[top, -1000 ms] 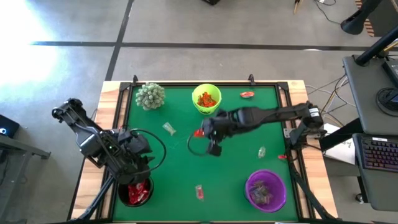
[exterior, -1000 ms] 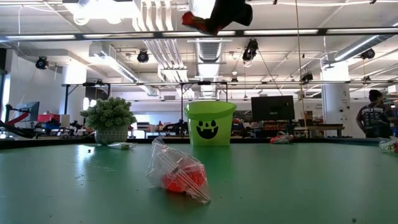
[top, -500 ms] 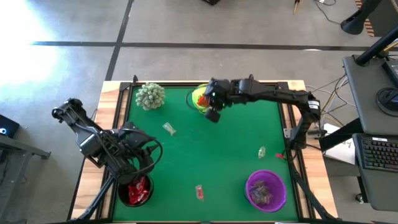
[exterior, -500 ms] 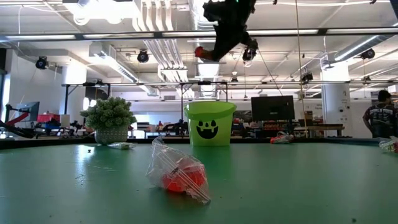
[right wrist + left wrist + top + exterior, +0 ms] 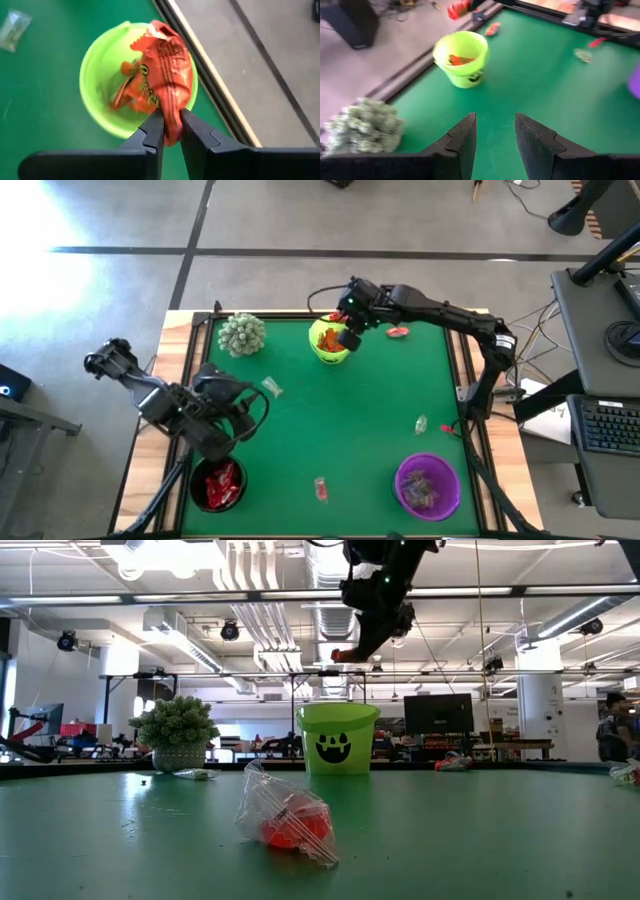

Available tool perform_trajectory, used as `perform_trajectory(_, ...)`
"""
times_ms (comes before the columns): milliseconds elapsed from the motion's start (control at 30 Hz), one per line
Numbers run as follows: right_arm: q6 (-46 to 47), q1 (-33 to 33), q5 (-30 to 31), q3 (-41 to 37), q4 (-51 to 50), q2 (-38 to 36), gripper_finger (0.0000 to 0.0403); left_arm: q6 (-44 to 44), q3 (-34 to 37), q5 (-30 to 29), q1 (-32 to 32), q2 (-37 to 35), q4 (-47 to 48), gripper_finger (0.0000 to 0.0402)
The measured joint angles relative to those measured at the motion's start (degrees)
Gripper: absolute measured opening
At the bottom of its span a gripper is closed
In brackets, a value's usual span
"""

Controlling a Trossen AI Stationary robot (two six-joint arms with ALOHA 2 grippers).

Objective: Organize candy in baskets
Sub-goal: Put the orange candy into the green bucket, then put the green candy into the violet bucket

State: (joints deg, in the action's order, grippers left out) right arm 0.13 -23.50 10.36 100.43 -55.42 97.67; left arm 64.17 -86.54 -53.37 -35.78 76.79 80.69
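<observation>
My right gripper (image 5: 170, 125) hangs above the lime green basket (image 5: 328, 343), shut on an orange candy (image 5: 162, 65). In the low view the candy (image 5: 350, 655) shows high over the basket (image 5: 337, 740), which has orange candy inside. My left gripper (image 5: 495, 120) stands open and empty over the table's left part (image 5: 238, 408), near the black basket (image 5: 217, 485) with red candy in it. The purple basket (image 5: 428, 485) stands at the near right. Loose candy lies on the green mat: a clear one (image 5: 271, 387), a red one (image 5: 320, 488), another clear one (image 5: 421, 423). My right gripper pinches the orange candy's wrapper by one end (image 5: 171, 131) between its two fingers. The fingers slant down from above. The rest of the crumpled wrapper sticks out past the fingertips, lifted clear over the basket's opening.
A spiky pale-green plant (image 5: 242, 333) stands at the far left beside the lime basket. Another candy (image 5: 398, 332) lies near the far edge. A red candy in clear wrap (image 5: 285, 820) lies close to the low camera. The middle of the mat is free.
My right gripper has swung from the table's middle toward the far edge with the orange candy, and now hangs over the lime green basket. My left gripper has turned a little toward the far side.
</observation>
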Motion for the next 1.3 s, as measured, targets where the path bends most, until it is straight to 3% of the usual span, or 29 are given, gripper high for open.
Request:
perform_trajectory(300,-2.97,-1.84,-4.4,-0.48,3.7,2.07,0.0049,-5.16,-0.05,-9.71,7.55,0.0,1.29,0.0117)
perform_trajectory(500,-4.51,-1.93,-4.35,-0.48,3.49,3.33,0.0049,-8.18,-0.68,-11.0,12.23,0.0,1.25,0.0117)
perform_trajectory(800,-7.61,-1.89,-2.64,0.68,4.06,2.69,0.005,-9.28,-0.85,-2.05,23.33,-0.02,1.19,0.0134)
perform_trajectory(967,-9.29,-1.91,-0.83,2.32,3.79,2.6,0.005,-10.91,-0.5,7.1,31.56,0.66,1.3,0.0167)
perform_trajectory(1100,-11.09,-1.99,1.49,4.17,2.17,2.19,0.005,-20.74,-0.35,13.2,35.27,2.92,1.25,0.0187)
perform_trajectory(1300,-13.76,-2.04,1.72,9.26,-4.67,2.19,0.005,-40.19,-0.33,13.83,37.1,6.56,1.16,0.0187)
